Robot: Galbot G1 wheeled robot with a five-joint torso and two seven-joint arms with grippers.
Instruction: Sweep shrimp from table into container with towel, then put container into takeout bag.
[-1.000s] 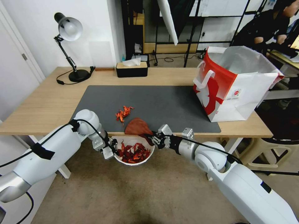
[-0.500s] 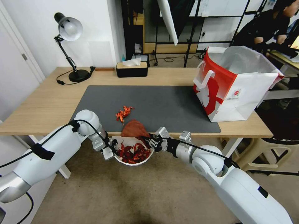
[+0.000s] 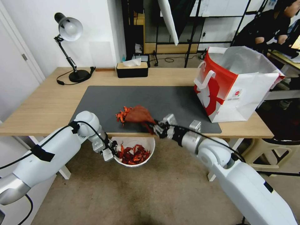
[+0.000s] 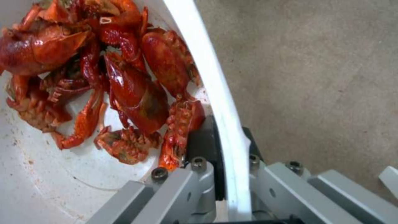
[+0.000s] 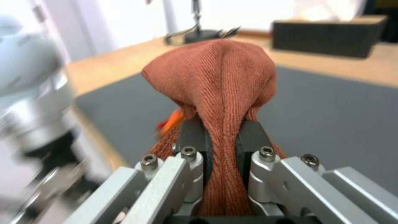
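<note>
Head view: your right gripper (image 3: 155,127) clamped the towel (image 3: 139,114) at centre frame, beside the last shrimp (image 3: 122,114) on the counter (image 3: 47,103); the takeout bag (image 3: 232,84) stood upper right.
Left wrist view: your left gripper (image 4: 224,174) pinched the container (image 4: 215,93) by its thin rim, probably bendy, so support it.
Right wrist view: the towel bunched soft and limp between closed jaws.
</note>
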